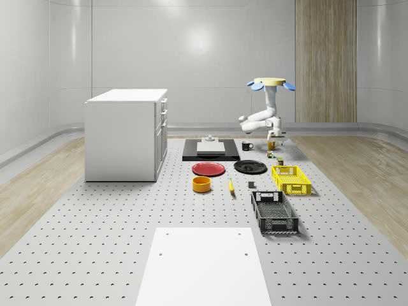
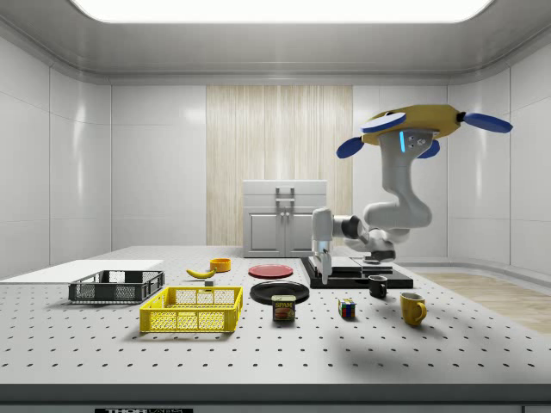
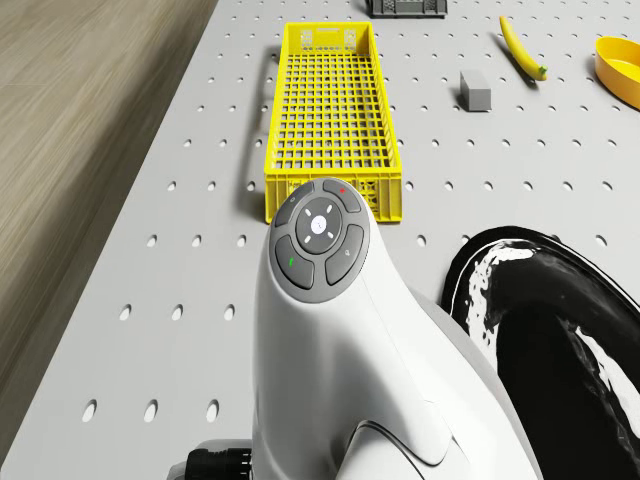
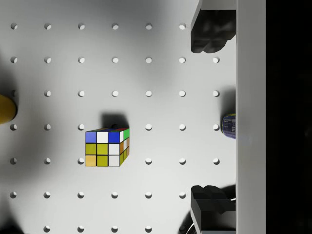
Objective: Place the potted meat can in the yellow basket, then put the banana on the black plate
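Pegboard table (image 1: 95, 242) carries two baskets, one yellow basket (image 1: 291, 179), near one meat can (image 2: 283, 308); drone (image 2: 413, 127) hovers above, gripper (image 2: 325, 260) open, empty.

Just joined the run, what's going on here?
The drone hovers over the table's far end, arm bent down, end effector open and empty above the table near the Rubik's cube. The potted meat can stands beside the yellow basket, untouched. The banana lies short of the black plate.
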Robot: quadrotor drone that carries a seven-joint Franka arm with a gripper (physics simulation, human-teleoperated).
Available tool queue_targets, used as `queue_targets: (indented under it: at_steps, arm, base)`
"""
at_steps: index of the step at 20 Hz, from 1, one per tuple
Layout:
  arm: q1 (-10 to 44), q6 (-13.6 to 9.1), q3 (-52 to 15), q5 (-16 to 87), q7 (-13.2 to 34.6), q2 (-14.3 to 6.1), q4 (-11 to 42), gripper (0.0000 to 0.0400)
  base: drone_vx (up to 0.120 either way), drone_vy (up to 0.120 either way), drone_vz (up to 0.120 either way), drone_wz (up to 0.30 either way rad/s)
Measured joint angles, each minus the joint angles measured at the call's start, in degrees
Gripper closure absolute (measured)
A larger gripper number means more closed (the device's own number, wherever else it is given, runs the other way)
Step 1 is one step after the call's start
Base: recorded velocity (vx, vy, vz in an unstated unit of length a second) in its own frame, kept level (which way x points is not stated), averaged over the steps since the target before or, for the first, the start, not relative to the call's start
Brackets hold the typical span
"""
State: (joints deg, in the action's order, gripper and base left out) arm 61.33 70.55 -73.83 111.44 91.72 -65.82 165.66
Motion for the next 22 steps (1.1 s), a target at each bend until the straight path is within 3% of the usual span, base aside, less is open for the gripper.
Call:
queue_targets:
  at_steps: [6,9,17,22]
  arm:
    - [0.6,1.5,-0.6,-0.9,0.6,-1.7,-0.1,0.0]
    - [0.9,2.3,-0.8,-1.3,0.8,-2.5,-0.2,0.0]
    - [1.6,4.2,-1.4,-2.4,1.5,-4.6,-0.3,0.0]
    - [1.9,5.4,-1.7,-3.0,1.8,-5.9,-0.4,0.0]
  base:
    - [0.12,0.0,-0.113,0.0]
    - [0.12,-0.093,0.0,0.0]
    - [0.12,0.0,0.0,0.0]
    - [0.12,0.0,-0.064,0.0]
